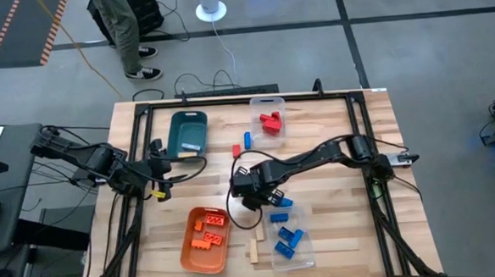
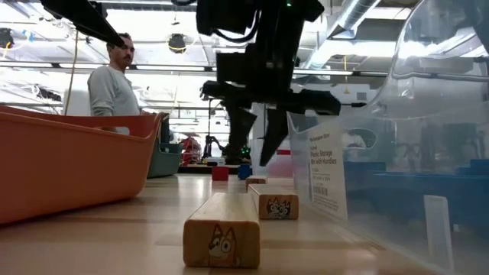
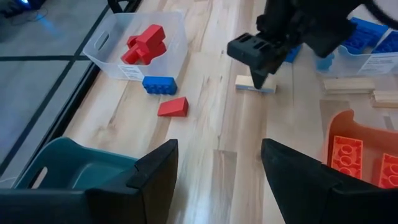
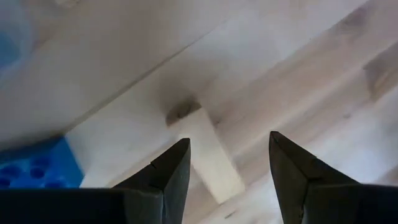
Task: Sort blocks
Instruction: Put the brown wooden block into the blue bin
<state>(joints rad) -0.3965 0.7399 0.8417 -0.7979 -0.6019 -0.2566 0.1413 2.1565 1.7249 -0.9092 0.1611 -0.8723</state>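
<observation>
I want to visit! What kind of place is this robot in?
Probably a robot lab or workshop: a bare grey floor with cables, pipes overhead, and a wooden table.

- Desk [image 1: 333, 142] carries four containers: one tray [image 1: 188, 131] at the far left, a bin [image 1: 268, 119] far-center, another tray [image 1: 205, 240] near left, a second bin [image 1: 288, 238] just right of that one.
- Far bin has a few blocks [image 1: 270, 122] in it; two loose blocks [image 1: 243, 144] sit on the desk just left of it.
- Near tray holds bricks [image 1: 208, 230]; near bin holds more [image 1: 287, 238].
- Two long pieces [image 1: 255, 238] lie between the near tray and near bin.
- Right gripper [image 1: 250, 192] hangs mid-desk over another piece [image 4: 211, 155], looks like between the jaws, hard to say.
- Left gripper [image 1: 158, 170] is at the left edge, beside the far tray.
</observation>
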